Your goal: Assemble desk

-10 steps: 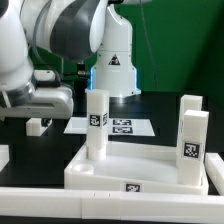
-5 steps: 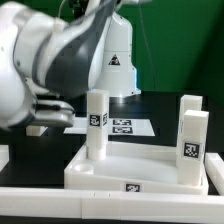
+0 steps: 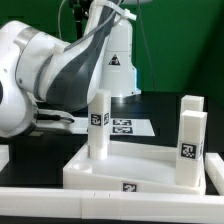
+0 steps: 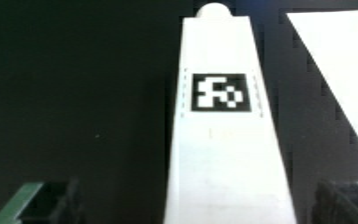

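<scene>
Swinging further toward the exterior view's left since the earlier frames, the arm (image 3: pixel 45 85) now fills that side of the picture, its grey-and-white links bent low over the black table (image 3: pixel 160 110) and its end near the left edge. On the wrist view the gripper (image 4: pixel 190 200) shows only as two dark green fingertips (image 4: pixel 30 200) set wide apart — open, holding nothing. Between them lies a loose leg (image 4: pixel 217 120), a long white square bar with a rounded tip and one black-and-white tag on its upper face, flat on the dark table; the fingers stand clear of it on either side, though whether they reach down to its level I cannot tell. A white edge beside it cannot be identified. Moving right across the exterior view, the tabletop panel (image 3: pixel 120 172) rests in the foreground — white, rectangular, with a raised rim. One tagged leg (image 3: pixel 98 124) stands upright at its far-left corner, and two more legs (image 3: pixel 189 147) rise on its right side. Behind the panel the marker board (image 3: pixel 128 126) lies flat on the table.
</scene>
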Controlling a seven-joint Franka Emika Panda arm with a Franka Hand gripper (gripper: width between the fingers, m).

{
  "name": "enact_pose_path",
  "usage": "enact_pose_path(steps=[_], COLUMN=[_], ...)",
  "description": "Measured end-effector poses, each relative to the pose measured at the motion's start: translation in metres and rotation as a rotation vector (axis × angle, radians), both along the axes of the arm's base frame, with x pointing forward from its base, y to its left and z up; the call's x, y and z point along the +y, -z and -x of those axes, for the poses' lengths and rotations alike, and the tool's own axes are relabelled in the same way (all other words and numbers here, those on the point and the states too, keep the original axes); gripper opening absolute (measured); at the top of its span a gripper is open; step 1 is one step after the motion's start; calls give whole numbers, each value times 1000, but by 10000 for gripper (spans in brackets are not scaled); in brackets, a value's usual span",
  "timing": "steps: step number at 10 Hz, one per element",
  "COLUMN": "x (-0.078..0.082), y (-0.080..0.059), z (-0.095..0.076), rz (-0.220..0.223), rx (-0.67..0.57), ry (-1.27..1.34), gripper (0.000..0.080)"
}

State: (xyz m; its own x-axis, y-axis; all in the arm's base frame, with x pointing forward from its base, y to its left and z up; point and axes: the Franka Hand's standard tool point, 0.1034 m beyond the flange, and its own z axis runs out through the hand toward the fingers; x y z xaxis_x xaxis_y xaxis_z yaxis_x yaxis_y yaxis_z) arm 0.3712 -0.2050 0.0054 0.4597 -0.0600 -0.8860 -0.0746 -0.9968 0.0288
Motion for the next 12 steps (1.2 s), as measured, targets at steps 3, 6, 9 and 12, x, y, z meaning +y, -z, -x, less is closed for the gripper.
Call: enact_pose_path(steps=[3,6,9,12], x=[2,2,3,20], y=[1,1,-2,-44], z=[2,1,-5,-39], rz=[-1,-1,-10,-58], rx=[1,-1,-13,-92], ry=[-4,-4,-20,-61], gripper=[526,288,288,288])
